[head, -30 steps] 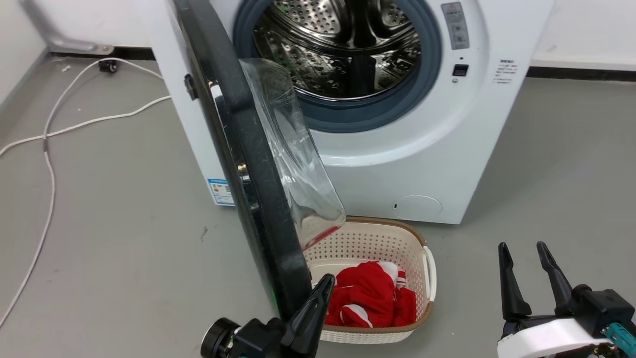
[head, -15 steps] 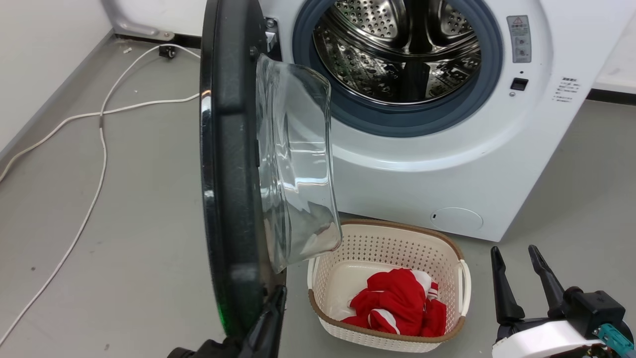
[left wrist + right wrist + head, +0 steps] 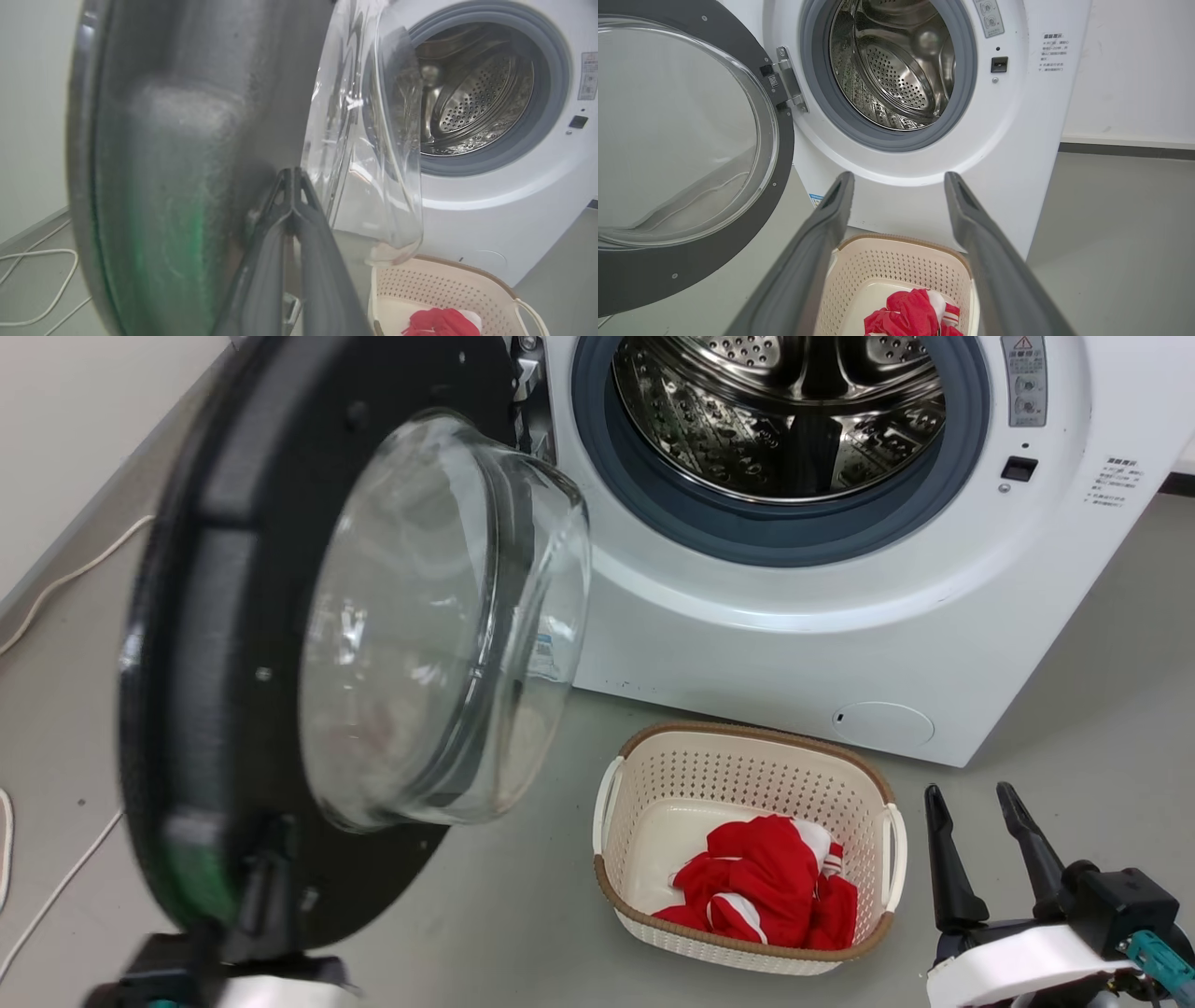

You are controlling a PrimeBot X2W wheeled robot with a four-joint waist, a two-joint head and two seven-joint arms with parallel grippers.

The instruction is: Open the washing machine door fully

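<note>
Out at the left of the big white front-loading washing machine (image 3: 747, 644), the large round glossy black door with its bulging clear glass bowl (image 3: 373, 616) hangs on its hinge (image 3: 787, 79). It is swung well clear of the grey-rimmed steel drum opening (image 3: 794, 429), inner face toward the head camera. And the left gripper (image 3: 292, 179) is right there at the door's lower rim, two dark fingers (image 3: 322, 252) closed tip to tip against the black ring. That looks like pushing, not clamping anything. Low on the other side the right gripper (image 3: 966, 791) hangs with fingers spread, holding nothing, just beside the cream perforated plastic laundry basket (image 3: 747, 775) with its red garment (image 3: 766, 887).

Danger now? Closed tips on a glossy curved ring could skid off, and the door might drift back. Shove too hard near the end of its swing and the hinge takes the strain, I'd judge.

Against half a second ago: the door stood edge-on then and shows its face now, so it's wider open. The left gripper has gone with it to the lower left. Camera has shifted too; basket and right gripper look unmoved.
</note>
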